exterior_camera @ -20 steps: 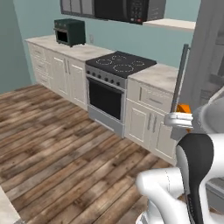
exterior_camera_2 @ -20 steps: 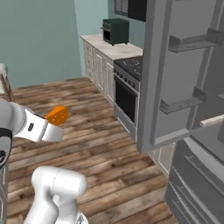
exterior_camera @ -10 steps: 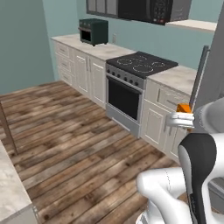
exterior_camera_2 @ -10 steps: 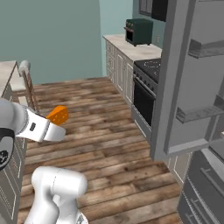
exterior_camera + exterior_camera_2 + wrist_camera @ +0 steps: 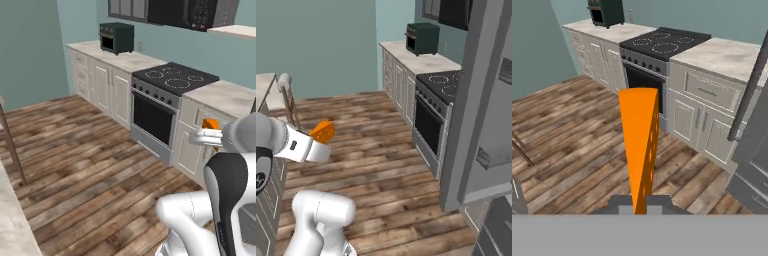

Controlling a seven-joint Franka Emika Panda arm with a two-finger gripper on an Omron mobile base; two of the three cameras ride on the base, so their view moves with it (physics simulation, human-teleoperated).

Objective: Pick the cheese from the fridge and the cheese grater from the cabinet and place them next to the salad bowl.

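The gripper (image 5: 641,206) is clamped on the cheese (image 5: 640,145) — an orange wedge carried in the air above the wooden floor (image 5: 85,165), in front of the stove (image 5: 165,107) — apparently clear of the fridge (image 5: 478,115) door.

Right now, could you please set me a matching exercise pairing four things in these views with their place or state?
Things:
1. cheese
2. toaster oven
3. fridge door
4. stove

Places or states:
A. between two stretches of counter
B. standing open
C. held in the shut gripper
D. on the counter's far end

Pairs: 1-C, 2-D, 3-B, 4-A
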